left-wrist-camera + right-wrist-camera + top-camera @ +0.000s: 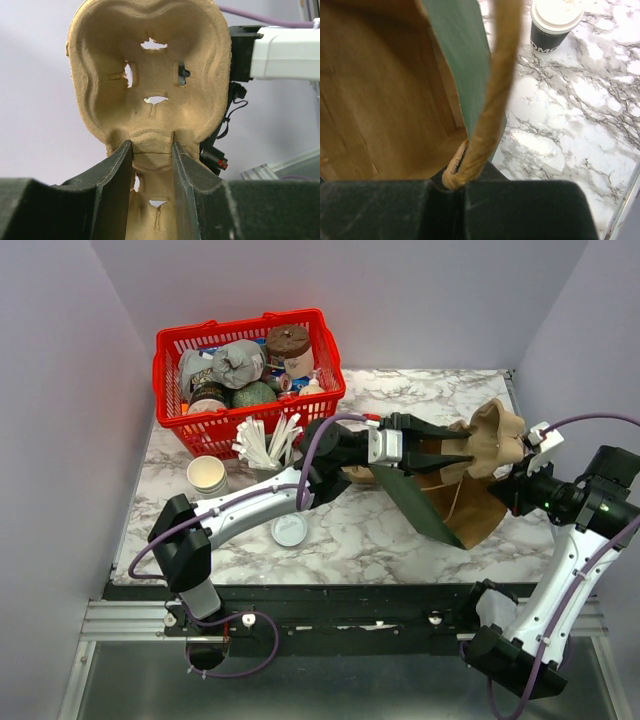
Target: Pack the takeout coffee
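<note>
Notably, takeout coffee (pixel 556 22) outside the bag (pixel 415 505)

White, grey-veined marble table (pixel 400 540); plain pale-lilac walls (pixel 350 300) on three sides. The lidded takeout coffee stood upright on bare marble, apart from the bag's open mouth. The left gripper (pixel 152 150) was clamped on a pulp cup carrier (pixel 150 75) above the bag. The right gripper (pixel 462 182) pinched the bag's twisted paper handle (pixel 495 90). A red basket (pixel 230 435) sat back left

Left arm (pixel 250 510) extends over the bag (pixel 470 515), left gripper (pixel 151 150) clamping a cup carrier (pixel 150 75). Right gripper (pixel 455 182), beside the bag, pinches its handle (pixel 490 100).
</note>
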{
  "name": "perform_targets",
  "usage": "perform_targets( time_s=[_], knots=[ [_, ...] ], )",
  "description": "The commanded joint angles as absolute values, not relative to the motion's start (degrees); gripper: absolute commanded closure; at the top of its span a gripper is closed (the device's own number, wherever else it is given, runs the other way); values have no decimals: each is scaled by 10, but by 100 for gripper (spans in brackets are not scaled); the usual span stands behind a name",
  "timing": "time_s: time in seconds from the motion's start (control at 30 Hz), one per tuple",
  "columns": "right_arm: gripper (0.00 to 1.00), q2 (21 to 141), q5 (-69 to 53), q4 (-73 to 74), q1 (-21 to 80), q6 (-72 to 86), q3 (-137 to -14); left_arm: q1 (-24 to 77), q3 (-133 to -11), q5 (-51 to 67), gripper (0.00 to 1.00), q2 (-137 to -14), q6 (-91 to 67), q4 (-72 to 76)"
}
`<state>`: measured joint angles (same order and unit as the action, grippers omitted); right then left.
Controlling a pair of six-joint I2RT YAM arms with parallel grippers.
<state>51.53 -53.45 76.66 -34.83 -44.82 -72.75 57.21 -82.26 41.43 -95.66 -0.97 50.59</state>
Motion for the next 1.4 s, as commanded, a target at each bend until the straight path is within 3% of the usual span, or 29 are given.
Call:
perform_targets(
  time_s=[0.0, 0.2, 0.7, 0.9, 1.37],
  knots=[
    [99, 530, -554, 870, -345, -438, -749, 580, -827, 411, 100, -943, 35, 562],
    [100, 526, -582, 869, -345, -446, -747, 569, -810, 444, 100, -947, 75, 511],
    [99, 523, -577, 868, -337, -452, -740, 567, -847, 374, 100, -1013, 70, 539],
    [99, 522, -588, 857, -336, -437, -738, 566, -833, 434, 100, -1011, 83, 494],
    [100, 541, -558, 823, -334, -439, -780, 560, -858, 489, 100, -969, 316, 88]
  ],
)
